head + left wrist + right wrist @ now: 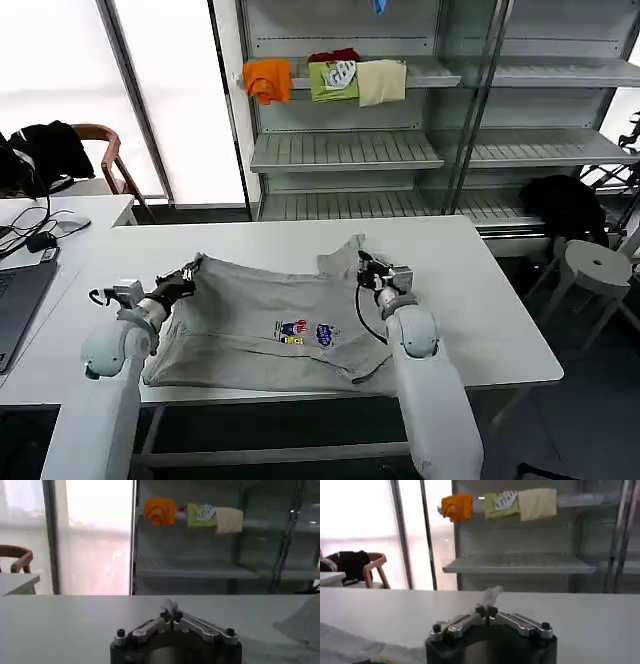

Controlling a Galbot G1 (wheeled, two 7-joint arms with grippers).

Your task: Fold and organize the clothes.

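- The grey T-shirt (270,325) lies spread across the middle of the white bench (480,300), chest print up, soft and lightly creased; no fold looks finished yet.
- The left gripper (188,274), left of centre, has its fingers clamped on the shirt's far left corner, a tuft of cloth pinched between the tips.
- The right gripper (366,266), right of centre, has its fingers closed on the far right corner, lifting a small peak.
- My judgement: the first fold is only starting; folding and putting away remain.
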